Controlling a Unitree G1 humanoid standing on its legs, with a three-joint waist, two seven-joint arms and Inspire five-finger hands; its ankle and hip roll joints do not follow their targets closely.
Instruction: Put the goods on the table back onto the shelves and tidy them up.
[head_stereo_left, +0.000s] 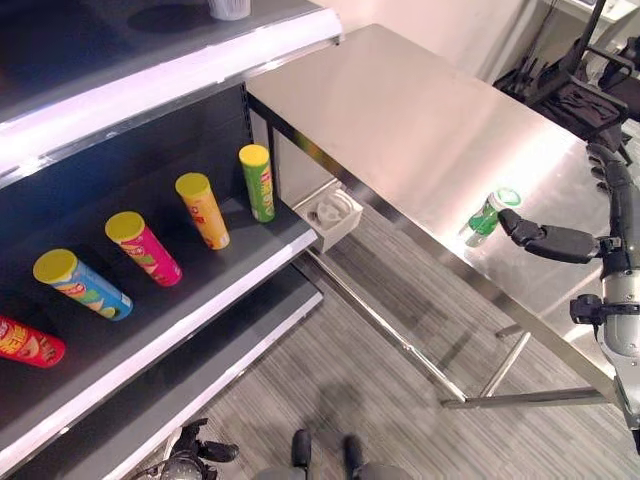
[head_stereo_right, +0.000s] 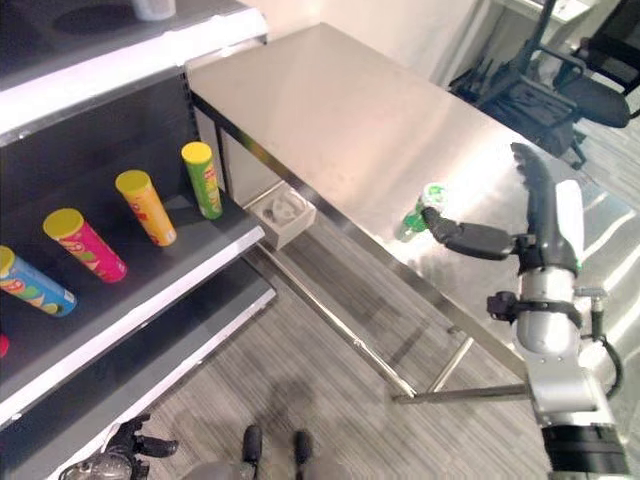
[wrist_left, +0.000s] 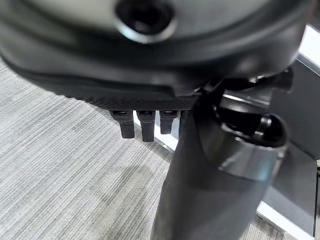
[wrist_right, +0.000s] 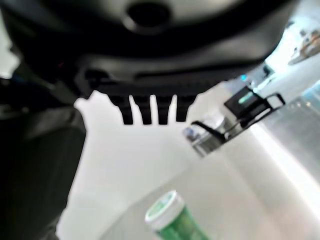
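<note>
- The right hand (head_stereo_right: 500, 242) reaches in over the near edge of the steel table (head_stereo_left: 420, 110), its palm turned sideways, the fingers (head_stereo_right: 535, 185) held straight and spread away from the thumb, so the hand is wide and holds nothing.
- The tip of the thumb is just beside a small green bottle with a white cap (head_stereo_left: 490, 214); whether they touch I cannot tell.
- This bottle stands upright on the table, close to the near edge, about the middle of that edge. In the right wrist view the same bottle (wrist_right: 172, 220) shows below the finger row, apart from the fingers.
- The left hand (wrist_left: 142, 125) shows in its own wrist view over the grey striped floor (head_stereo_left: 330, 380), with the fingers hanging loose and nothing between them.
- To the left of the table stands a dark shelf unit with white front edges (head_stereo_left: 160, 330).
- On its middle shelf a row of tall crisp cans goes along from the table end: a green can (head_stereo_left: 258, 182) upright near the shelf's end, then an orange can (head_stereo_left: 203, 210), a pink can (head_stereo_left: 144, 248) and a blue can (head_stereo_left: 82, 284), each with a yellow lid.
- A red can (head_stereo_left: 28, 342) stands at the far left end of this shelf, partly cut by the view's edge.
- On the top shelf stands a pale container (head_stereo_left: 229, 8), only its lower part visible.
- A small white box (head_stereo_left: 334, 215) with round things inside hangs under the table's corner nearest the shelf.
- Dark office chairs (head_stereo_right: 560, 80) stand past the far right end of the table.
</note>
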